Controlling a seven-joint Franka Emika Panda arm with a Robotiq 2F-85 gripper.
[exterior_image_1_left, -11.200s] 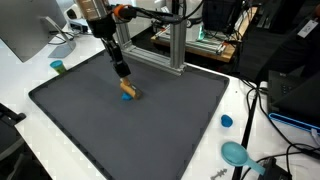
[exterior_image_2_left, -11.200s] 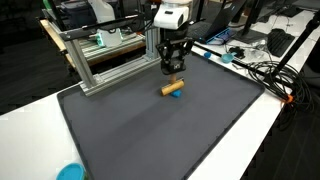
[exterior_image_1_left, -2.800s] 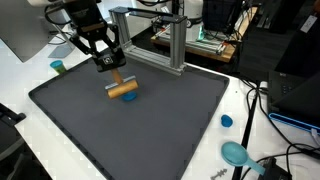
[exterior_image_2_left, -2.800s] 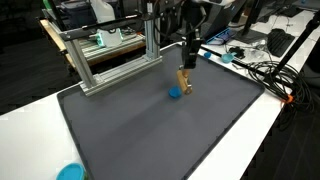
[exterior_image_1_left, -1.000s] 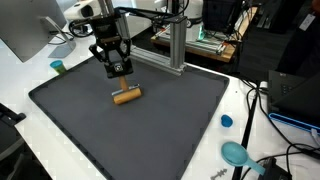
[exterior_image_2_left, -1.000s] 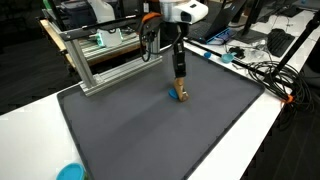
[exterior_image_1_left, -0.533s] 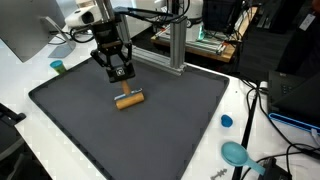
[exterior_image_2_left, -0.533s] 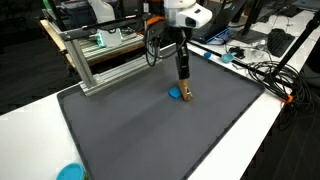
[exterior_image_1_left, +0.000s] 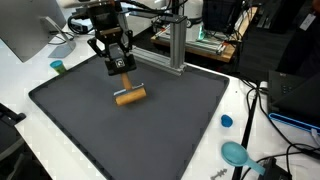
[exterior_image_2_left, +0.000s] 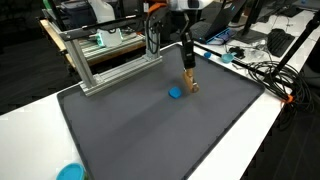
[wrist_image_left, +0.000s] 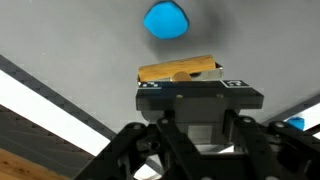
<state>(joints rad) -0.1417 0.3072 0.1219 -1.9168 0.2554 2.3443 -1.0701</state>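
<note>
My gripper (exterior_image_1_left: 122, 68) hangs over the dark grey mat (exterior_image_1_left: 90, 130) near its far edge. It is shut on a short wooden roller (exterior_image_1_left: 130, 96), which it holds at its fingertips well above the mat. In an exterior view the gripper (exterior_image_2_left: 188, 68) has the roller (exterior_image_2_left: 190, 83) under it. A small blue round piece (exterior_image_2_left: 175, 94) lies on the mat beside the roller, apart from it. In the wrist view the roller (wrist_image_left: 178, 70) lies across the fingertips (wrist_image_left: 198, 88) and the blue piece (wrist_image_left: 165, 20) sits beyond it.
An aluminium frame (exterior_image_1_left: 176, 45) (exterior_image_2_left: 100, 62) stands at the mat's far edge. A blue cap (exterior_image_1_left: 227, 121) and a teal dish (exterior_image_1_left: 236, 153) lie on the white table (exterior_image_1_left: 250, 105) beside the mat, and a small cup (exterior_image_1_left: 58, 67) stands near a monitor (exterior_image_1_left: 25, 30). Cables (exterior_image_2_left: 262, 70) run along one side.
The gripper has carried the wooden roller a little away from the frame and higher. The blue piece stays on the mat, now clear of the roller.
</note>
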